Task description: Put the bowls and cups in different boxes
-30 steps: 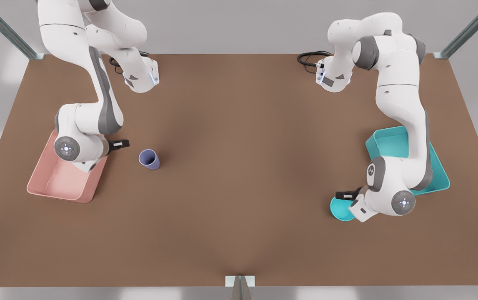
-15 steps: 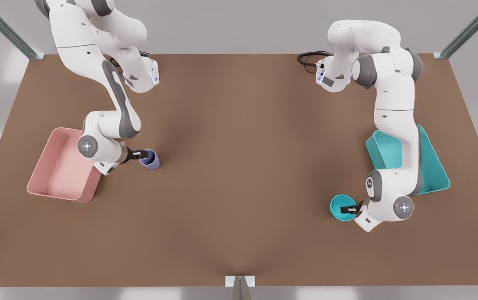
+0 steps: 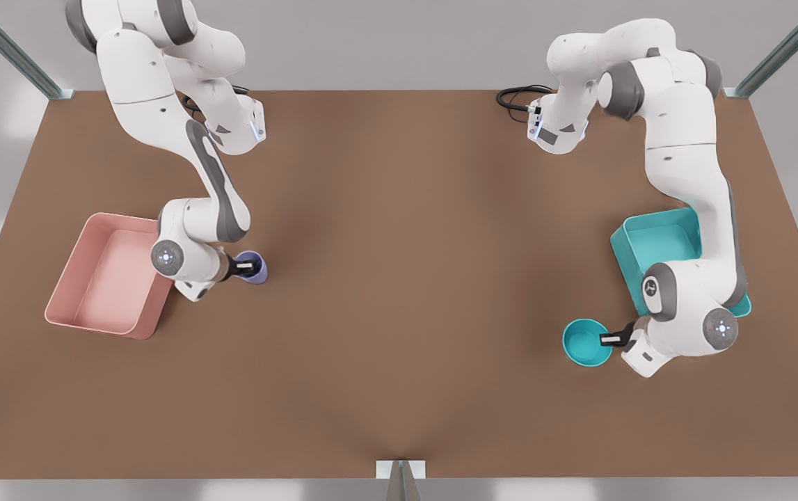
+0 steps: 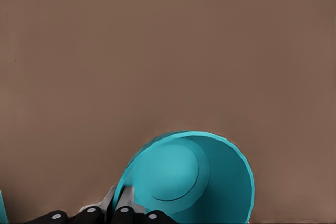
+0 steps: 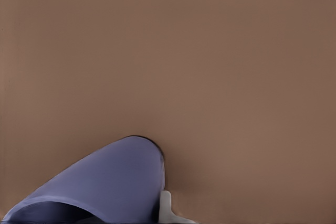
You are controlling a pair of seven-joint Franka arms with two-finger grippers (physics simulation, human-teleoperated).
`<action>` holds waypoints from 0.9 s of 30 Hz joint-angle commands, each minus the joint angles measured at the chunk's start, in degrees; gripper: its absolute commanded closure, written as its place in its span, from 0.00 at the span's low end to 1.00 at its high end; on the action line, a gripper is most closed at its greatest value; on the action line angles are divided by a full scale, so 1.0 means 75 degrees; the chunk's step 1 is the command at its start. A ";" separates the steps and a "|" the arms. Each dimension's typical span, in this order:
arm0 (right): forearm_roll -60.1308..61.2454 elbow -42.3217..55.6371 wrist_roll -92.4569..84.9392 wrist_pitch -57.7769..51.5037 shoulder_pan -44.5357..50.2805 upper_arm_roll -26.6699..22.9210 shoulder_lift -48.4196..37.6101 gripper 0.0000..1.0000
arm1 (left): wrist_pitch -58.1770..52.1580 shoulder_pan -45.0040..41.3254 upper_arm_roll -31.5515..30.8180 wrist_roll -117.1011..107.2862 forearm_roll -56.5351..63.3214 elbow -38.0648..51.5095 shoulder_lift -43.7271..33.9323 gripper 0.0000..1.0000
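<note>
The left gripper (image 3: 606, 339) had its fingers pinched on the teal bowl's (image 3: 585, 342) rim beside the teal box (image 3: 656, 243). The right gripper (image 3: 244, 265) was clamped on the purple cup (image 3: 255, 270) near the pink box (image 3: 110, 275).

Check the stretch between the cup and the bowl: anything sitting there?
Nothing. In the front view, only bare brown table lies between the cup, at the right gripper, and the bowl, at the left gripper.
</note>
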 commanded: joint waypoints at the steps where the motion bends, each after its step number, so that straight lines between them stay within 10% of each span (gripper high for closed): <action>1: -0.0227 0.0171 0.0307 -0.0303 0.0026 0.0024 0.0091 0.79 | -0.1619 0.0200 0.0465 0.0017 0.0411 -0.0188 -0.0722 0.79; 7: -0.0356 0.2749 -0.3664 -0.3490 -0.1309 -0.0070 -0.0600 0.79 | -0.2042 0.1115 0.1767 0.2559 0.0974 -0.1348 -0.1743 0.79; 22: -0.1410 0.3464 -0.5693 -0.1147 -0.3817 -0.0398 0.1486 0.79 | 0.1063 0.1267 0.2002 0.2677 0.1115 -0.3036 -0.0594 0.79; 24: -0.1410 0.3476 -0.5693 -0.0889 -0.3817 -0.0386 0.1708 0.79 | 0.1005 0.1279 0.2025 0.2700 0.1115 -0.3001 -0.0641 0.15; 27: -0.1387 0.3464 -0.5682 -0.0807 -0.3794 -0.0374 0.1790 0.79 | -0.0657 0.1279 0.2154 0.2677 0.1161 -0.2556 -0.1343 0.00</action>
